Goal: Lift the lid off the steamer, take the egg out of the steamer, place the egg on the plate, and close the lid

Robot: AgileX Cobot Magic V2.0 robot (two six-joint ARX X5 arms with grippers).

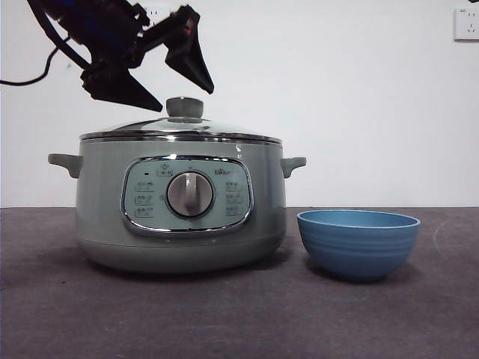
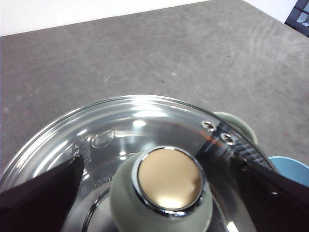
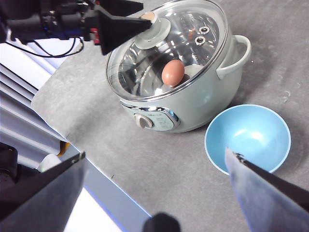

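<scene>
The sage-green steamer (image 1: 179,217) stands left of centre with the glass lid (image 1: 179,129) on it. My left gripper (image 1: 185,97) hovers open just above the lid's knob (image 2: 169,186), one jaw on each side and neither touching. Through the glass, the right wrist view shows the brown egg (image 3: 173,72) inside the steamer (image 3: 193,96); from the front the egg is hidden. The blue plate (image 1: 358,243) sits empty to the steamer's right, also in the right wrist view as plate (image 3: 248,137). My right gripper (image 3: 154,193) hangs open high over the table's near side, holding nothing.
One of the steamer's side handles (image 1: 293,164) sticks out towards the plate. A white wall stands behind with a socket (image 1: 466,22). The table's edge (image 3: 91,169) runs close to the steamer's panel side. Dark cables (image 1: 30,78) trail from the left arm.
</scene>
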